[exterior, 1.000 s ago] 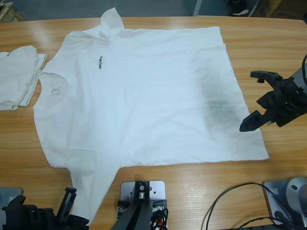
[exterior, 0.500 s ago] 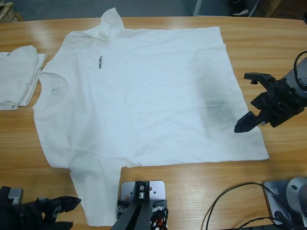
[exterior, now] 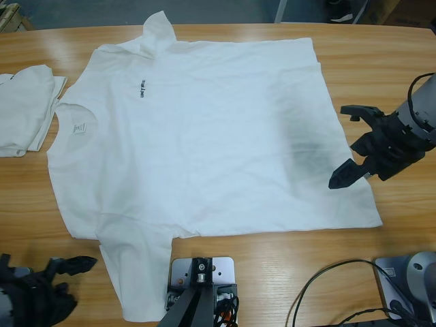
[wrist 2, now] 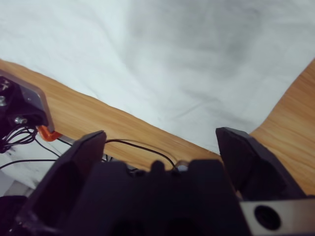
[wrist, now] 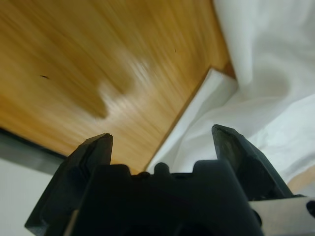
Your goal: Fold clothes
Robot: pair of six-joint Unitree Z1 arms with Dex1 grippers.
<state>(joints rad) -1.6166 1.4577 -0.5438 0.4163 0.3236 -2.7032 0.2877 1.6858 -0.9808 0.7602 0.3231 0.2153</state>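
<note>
A large plain white fabric T-shirt with small black chest lettering lies spread flat, front up, across the middle of the long wooden bench, collar toward the left end of the high view and hem toward the right end. This flat, open layout exposes both sleeves and the hem, which a fold needs as grasp points. One short sleeve extends toward the near edge of the bench; the opposite sleeve points toward the far edge. A second white fabric garment, already folded into a compact stack, rests at the left end of the bench, just beside the collar of the spread shirt and apart from the working area. The right claw hangs at the hem end, over the right border of the shirt, with its two black jaws spread wide and nothing between them; the right wrist view shows white cloth and the bench edge ahead of the jaws, which suggests a position chosen for a hem-corner pickup. The left claw sits at the near left corner, beside the near sleeve, jaws likewise spread and empty; the left wrist view shows a sleeve edge just ahead of them. By this judgement, the fold of the spread shirt is not yet begun.
</note>
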